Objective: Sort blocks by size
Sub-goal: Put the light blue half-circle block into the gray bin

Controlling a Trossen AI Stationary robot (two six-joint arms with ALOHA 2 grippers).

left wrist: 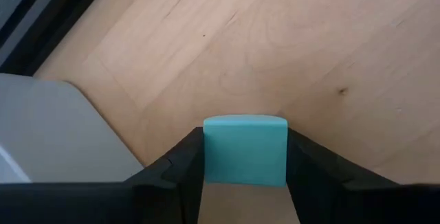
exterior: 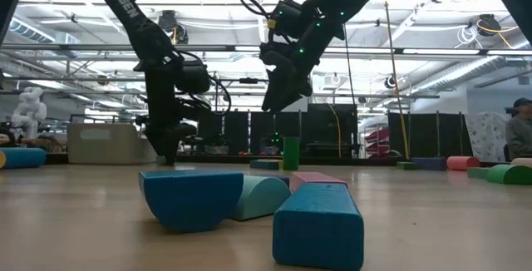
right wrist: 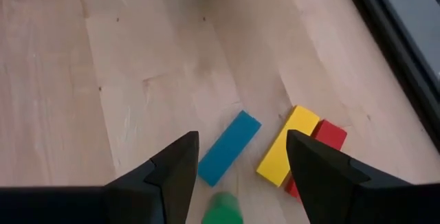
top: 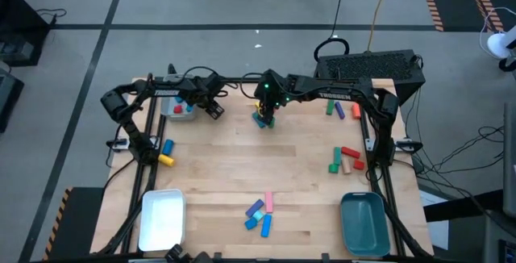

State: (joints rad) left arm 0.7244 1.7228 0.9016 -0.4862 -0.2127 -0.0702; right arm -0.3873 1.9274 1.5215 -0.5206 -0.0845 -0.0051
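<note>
My left gripper (top: 214,110) is at the far left, beside a grey tray (top: 179,108) that holds a few blocks. It is shut on a teal block (left wrist: 245,148). My right gripper (top: 266,114) is open and empty and hangs above a cluster of blocks at the far middle: a blue bar (right wrist: 229,147), a yellow bar (right wrist: 289,145), a red block (right wrist: 323,136) and a green cylinder (right wrist: 223,210). The cylinder stands upright on its end (exterior: 291,152). In the low view the right gripper (exterior: 281,96) is well clear of the table. My left gripper pinches the teal block between its two fingers, which lie on two opposite sides (left wrist: 206,152). The fingers point down from above. Whether the block rests on the table or is lifted, I cannot tell.
A white tray (top: 163,219) is at the near left and a teal tray (top: 364,223) at the near right. Loose blocks lie at the near middle (top: 260,213), at the right (top: 345,160), at the far right (top: 340,110) and at the left (top: 166,153). Bare wood lies at the centre.
</note>
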